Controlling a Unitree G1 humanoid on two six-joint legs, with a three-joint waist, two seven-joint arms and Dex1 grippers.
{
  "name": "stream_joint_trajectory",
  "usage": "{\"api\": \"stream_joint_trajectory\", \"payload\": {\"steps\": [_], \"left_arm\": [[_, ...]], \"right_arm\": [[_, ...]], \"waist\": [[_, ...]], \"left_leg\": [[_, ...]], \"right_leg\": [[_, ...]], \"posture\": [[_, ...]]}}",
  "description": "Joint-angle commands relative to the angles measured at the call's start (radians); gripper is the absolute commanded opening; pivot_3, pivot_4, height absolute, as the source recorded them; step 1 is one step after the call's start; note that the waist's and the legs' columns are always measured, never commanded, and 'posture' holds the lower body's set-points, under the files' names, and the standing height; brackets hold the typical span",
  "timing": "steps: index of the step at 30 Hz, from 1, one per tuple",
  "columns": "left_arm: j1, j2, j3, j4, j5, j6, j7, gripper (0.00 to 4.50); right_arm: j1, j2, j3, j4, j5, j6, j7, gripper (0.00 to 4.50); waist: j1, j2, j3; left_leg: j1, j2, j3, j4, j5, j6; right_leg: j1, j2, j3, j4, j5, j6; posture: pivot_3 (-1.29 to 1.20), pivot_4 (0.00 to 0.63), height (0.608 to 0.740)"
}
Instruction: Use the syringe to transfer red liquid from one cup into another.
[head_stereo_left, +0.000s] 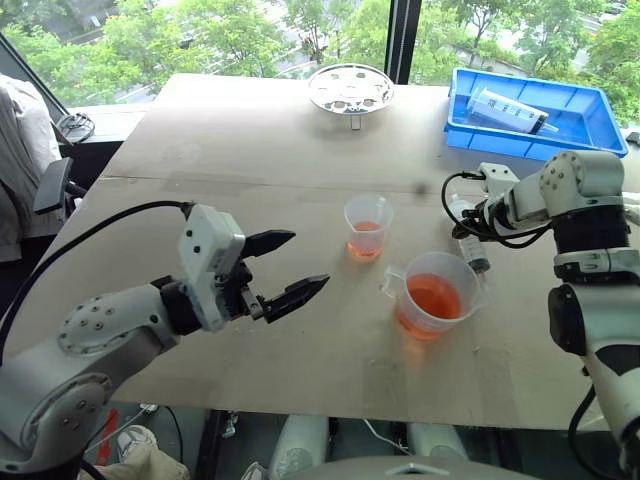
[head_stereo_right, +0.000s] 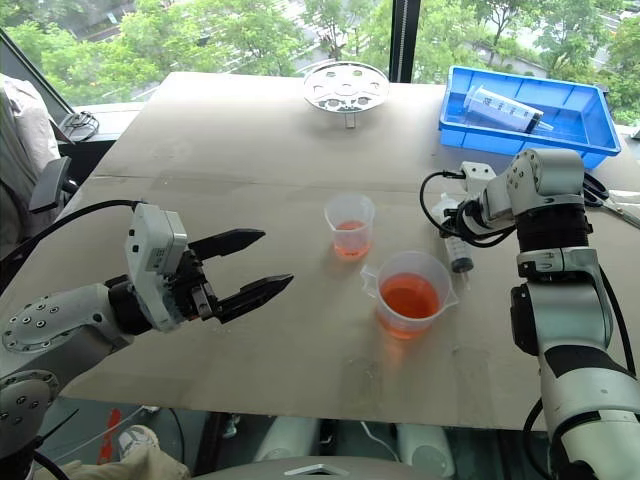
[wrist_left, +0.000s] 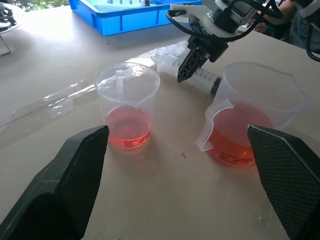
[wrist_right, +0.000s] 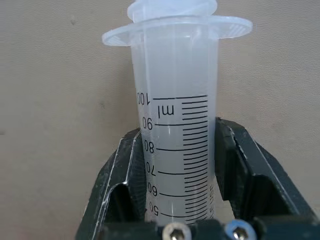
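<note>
the desk (head_stereo_left: 250, 160) carries a blue tray (head_stereo_left: 600, 110) at its far right corner. near the front sits the handled cup (head_stereo_left: 437, 293) of red liquid (head_stereo_left: 433, 298), the smaller cup (head_stereo_left: 367, 226) just behind it to the left. the syringe (wrist_right: 175, 130) lies on the desk beside the handled cup, the right claw (wrist_left: 186, 70) clamped on its barrel. the left claw (head_stereo_left: 285, 268) hovers with fingers apart.

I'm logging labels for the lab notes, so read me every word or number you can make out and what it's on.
"100", "90", "80", "70", "60", "50" and "ml": on the syringe, beside its black marks.
Small print low on the syringe barrel: too small to read.
Print on the small cup and the handled cup: blurred, unreadable.
</note>
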Motion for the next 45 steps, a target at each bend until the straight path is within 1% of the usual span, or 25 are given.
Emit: {"api": "stream_joint_trajectory", "payload": {"steps": [1,2,6,8,10,12,14,15,16,18,19,22,24,27,30,33,36,38,40,42,45], "left_arm": [[-0.001,0.000,0.027,-0.032,-0.018,-0.027,0.013,4.50],[-0.005,-0.001,0.022,-0.028,-0.017,-0.029,0.015,4.50],[-0.035,-0.009,0.011,-0.005,-0.028,-0.033,0.034,4.50],[-0.067,-0.015,0.004,0.019,-0.026,-0.035,0.048,4.50],[-0.106,-0.026,-0.014,0.055,-0.006,-0.043,0.055,4.50],[-0.129,-0.030,-0.028,0.079,0.016,-0.051,0.051,4.50],[-0.169,-0.039,-0.047,0.122,0.026,-0.054,0.042,4.50],[-0.193,-0.057,-0.056,0.146,0.038,-0.071,0.042,4.50],[-0.217,-0.083,-0.062,0.168,0.050,-0.096,0.039,4.50],[-0.255,-0.092,-0.081,0.202,0.083,-0.113,0.019,4.50],[-0.270,-0.084,-0.089,0.219,0.087,-0.106,-0.002,4.50],[-0.335,-0.076,-0.114,0.268,0.058,-0.065,-0.033,4.50],[-0.382,-0.083,-0.129,0.294,0.051,-0.052,-0.044,4.50],[-0.471,-0.099,-0.169,0.334,0.069,-0.052,-0.068,4.50],[-0.551,-0.115,-0.203,0.368,0.081,-0.049,-0.092,4.50],[-0.623,-0.128,-0.230,0.388,0.083,-0.044,-0.116,4.50],[-0.680,-0.118,-0.262,0.397,0.107,-0.019,-0.119,4.50],[-0.709,-0.120,-0.267,0.409,0.103,-0.010,-0.136,4.50],[-0.746,-0.137,-0.270,0.426,0.088,0.002,-0.141,4.50],[-0.795,-0.156,-0.303,0.440,0.101,0.026,-0.133,4.50],[-0.858,-0.202,-0.361,0.463,0.137,0.025,-0.146,4.50]], "right_arm": [[0.033,-0.062,0.006,-0.116,0.009,0.006,0.059,1.46],[0.054,-0.081,-0.012,-0.173,0.022,0.005,0.086,1.46],[0.183,-0.110,-0.161,-0.422,0.085,-0.151,0.195,1.46],[0.235,-0.119,-0.285,-0.559,0.176,-0.202,0.285,1.46],[0.266,-0.099,-0.470,-0.697,0.299,-0.222,0.328,1.46],[0.290,-0.076,-0.577,-0.787,0.388,-0.242,0.340,1.46],[0.314,-0.041,-0.687,-0.885,0.580,-0.248,0.350,1.46],[0.326,-0.015,-0.730,-0.929,0.681,-0.271,0.330,1.46],[0.350,0.008,-0.753,-0.967,0.780,-0.305,0.305,1.46],[0.420,0.010,-0.741,-1.041,0.907,-0.352,0.287,1.46],[0.459,0.011,-0.719,-1.079,0.934,-0.374,0.273,1.45],[0.621,0.082,-0.655,-1.204,1.023,-0.499,0.212,1.45],[0.723,0.113,-0.601,-1.280,0.999,-0.571,0.233,1.45],[0.897,0.169,-0.471,-1.362,0.757,-0.730,0.401,1.45],[1.008,0.171,-0.327,-1.311,0.508,-0.917,0.540,1.45],[1.064,0.165,-0.247,-1.230,0.341,-1.090,0.649,1.45],[1.075,0.181,-0.209,-1.161,0.252,-1.219,0.689,1.45],[1.046,0.186,-0.212,-1.141,0.254,-1.237,0.670,1.45],[1.045,0.165,-0.184,-1.115,0.210,-1.272,0.699,1.45],[1.073,0.148,-0.129,-1.082,0.151,-1.325,0.750,1.45],[1.108,0.145,-0.067,-1.014,0.090,-1.390,0.786,1.45]], "waist": [[0.004,0.000,0.000],[0.005,0.000,0.000],[0.003,0.001,0.000],[0.001,0.001,0.001],[0.002,0.003,0.002],[0.003,0.003,0.002],[0.002,0.002,0.001],[0.003,0.002,0.001],[0.003,0.002,0.001],[0.003,0.002,0.001],[0.002,0.002,0.001],[0.002,0.001,0.001],[0.002,0.001,0.001],[0.003,0.001,0.000],[0.001,0.001,0.001],[0.000,0.001,0.001],[0.001,0.001,0.001],[-0.001,0.002,0.001],[0.001,0.002,0.002],[0.005,0.002,0.002],[0.008,0.002,0.001]], "left_leg": [[0.000,0.000,0.000,0.000,0.000,0.000],[0.000,0.000,-0.001,0.000,0.000,0.000],[-0.001,0.000,0.000,0.000,0.000,0.000],[-0.001,0.000,0.000,0.000,0.000,0.000],[-0.001,0.000,0.000,0.000,0.000,0.000],[-0.001,0.001,-0.001,0.000,0.000,0.000],[0.000,0.001,-0.002,0.000,0.000,0.000],[0.000,0.001,-0.002,0.000,0.000,0.000],[0.000,0.001,-0.002,0.000,0.000,0.000],[0.001,0.001,-0.002,0.001,0.000,0.000],[0.001,0.001,-0.002,0.001,0.000,0.000],[0.001,0.001,-0.001,0.001,0.000,0.000],[0.001,0.001,-0.002,0.001,0.000,0.000],[0.001,0.001,-0.001,0.002,0.000,0.000],[0.002,0.001,-0.002,0.003,0.000,0.000],[0.003,0.001,-0.002,0.004,0.000,0.000],[0.003,0.001,-0.003,0.005,0.000,0.000],[0.003,0.001,-0.002,0.005,0.000,0.000],[0.003,0.001,-0.003,0.004,0.000,0.000],[0.003,0.001,-0.003,0.004,0.000,-0.001],[0.003,0.000,-0.004,0.005,0.000,-0.001]], "right_leg": [[0.000,0.000,0.000,0.000,0.000,0.000],[0.000,0.000,-0.001,0.000,0.000,0.000],[0.000,0.000,0.000,-0.001,0.000,0.000],[0.000,0.000,0.000,-0.001,0.000,0.000],[-0.001,0.001,0.000,0.000,0.000,0.000],[0.000,0.002,-0.001,0.001,0.000,0.000],[0.000,0.002,-0.001,0.001,0.000,0.000],[0.001,0.002,-0.001,0.000,0.000,0.000],[0.002,0.002,-0.001,0.000,0.000,0.000],[0.002,0.002,-0.001,0.001,0.000,0.000],[0.002,0.002,-0.001,0.001,0.000,0.001],[0.002,0.002,-0.001,0.000,0.000,0.001],[0.002,0.002,-0.001,0.001,0.000,0.001],[0.002,0.001,-0.001,0.001,0.000,0.001],[0.004,0.002,-0.002,0.001,0.000,0.002],[0.005,0.002,-0.002,0.001,0.000,0.002],[0.005,0.002,-0.002,0.001,0.000,0.002],[0.005,0.002,-0.002,0.001,0.000,0.002],[0.005,0.002,-0.002,0.001,0.000,0.002],[0.005,0.002,-0.002,0.001,0.000,0.002],[0.006,0.002,-0.003,0.000,0.000,0.002]], "posture": [[0.00,0.150,0.740],[0.00,0.150,0.740],[0.00,0.150,0.740],[0.00,0.150,0.740],[0.00,0.150,0.740],[0.00,0.150,0.740],[0.00,0.150,0.740],[0.00,0.150,0.740],[0.00,0.150,0.740],[0.00,0.150,0.740],[0.00,0.150,0.740],[0.00,0.150,0.740],[0.00,0.150,0.740],[0.00,0.150,0.740],[0.00,0.150,0.740],[0.00,0.150,0.740],[0.00,0.150,0.740],[0.00,0.150,0.740],[0.00,0.150,0.740],[0.00,0.150,0.740],[0.00,0.150,0.740]]}}
